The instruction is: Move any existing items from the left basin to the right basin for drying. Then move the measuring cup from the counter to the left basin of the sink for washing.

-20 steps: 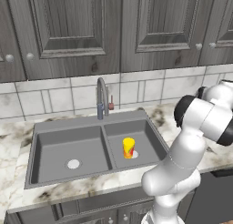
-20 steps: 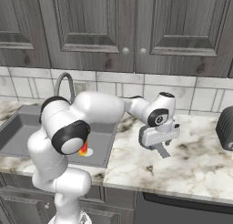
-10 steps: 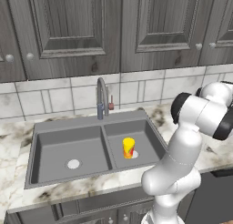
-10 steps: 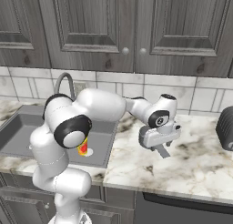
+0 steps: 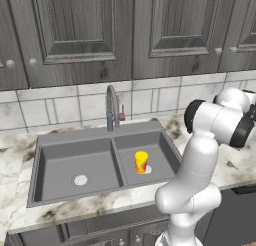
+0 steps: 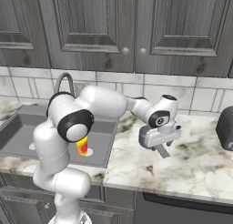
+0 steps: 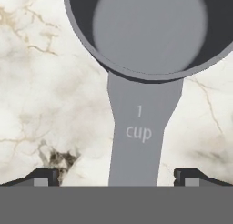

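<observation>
The measuring cup point(image 7: 148, 32) lies on the counter point(image 7: 54, 82), its flat handle marked "1 cup" running down between my two fingertips. My gripper point(image 7: 117, 177) is open, its jaws wide on either side of the handle and not touching it. From the right base view the gripper point(image 6: 157, 139) hangs low over the counter point(image 6: 195, 161), and only the measuring cup's handle point(image 6: 162, 151) sticks out below it. The yellow cup point(image 5: 141, 162) stands upright in the right basin point(image 5: 162, 152) by its drain. The left basin point(image 5: 65, 162) holds nothing.
A curved grey tap point(image 5: 111, 107) rises behind the sink's divider. A dark ribbed appliance point(image 6: 226, 127) stands on the counter at the far right. My own arm partly hides the yellow cup point(image 6: 82, 146) in the right base view.
The hand has sunk a little towards the measuring cup and the elbow has shifted slightly. The yellow cup has stayed put.
</observation>
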Available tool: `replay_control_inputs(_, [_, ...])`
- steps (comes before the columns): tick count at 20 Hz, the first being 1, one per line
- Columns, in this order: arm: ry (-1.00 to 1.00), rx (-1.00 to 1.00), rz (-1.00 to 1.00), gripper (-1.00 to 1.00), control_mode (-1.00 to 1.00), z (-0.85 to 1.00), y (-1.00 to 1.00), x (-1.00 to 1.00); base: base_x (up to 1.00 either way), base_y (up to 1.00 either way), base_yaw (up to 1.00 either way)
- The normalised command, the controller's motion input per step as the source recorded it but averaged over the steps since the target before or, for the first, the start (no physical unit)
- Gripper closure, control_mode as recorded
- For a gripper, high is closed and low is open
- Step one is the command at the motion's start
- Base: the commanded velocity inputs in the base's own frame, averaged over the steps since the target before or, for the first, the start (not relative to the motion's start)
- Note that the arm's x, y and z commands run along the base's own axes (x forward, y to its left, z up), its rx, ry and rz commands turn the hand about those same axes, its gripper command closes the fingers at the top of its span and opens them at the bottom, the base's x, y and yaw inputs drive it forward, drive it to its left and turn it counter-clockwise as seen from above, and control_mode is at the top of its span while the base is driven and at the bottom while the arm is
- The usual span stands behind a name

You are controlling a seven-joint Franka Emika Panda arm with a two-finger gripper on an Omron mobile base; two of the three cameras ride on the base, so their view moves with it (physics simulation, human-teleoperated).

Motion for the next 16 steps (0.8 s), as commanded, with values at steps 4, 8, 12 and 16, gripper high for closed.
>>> replay_control_inputs(4, [0.0, 0.0, 0.0, -1.0, -1.0, -0.1, 0.0, 0.11, 0.0, 0.0, 0.0])
replay_control_inputs(8, [0.0, 0.01, 0.0, -1.0, -1.0, -0.09, 0.0, 0.08, 0.0, 0.0, 0.0])
replay_control_inputs(12, [0.0, 0.03, 0.0, -1.0, -1.0, -0.06, 0.0, 0.03, 0.0, 0.0, 0.0])
replay_control_inputs(16, [0.0, 0.03, 0.0, -1.0, -1.0, -0.06, -0.01, 0.0, 0.0, 0.0, 0.0])
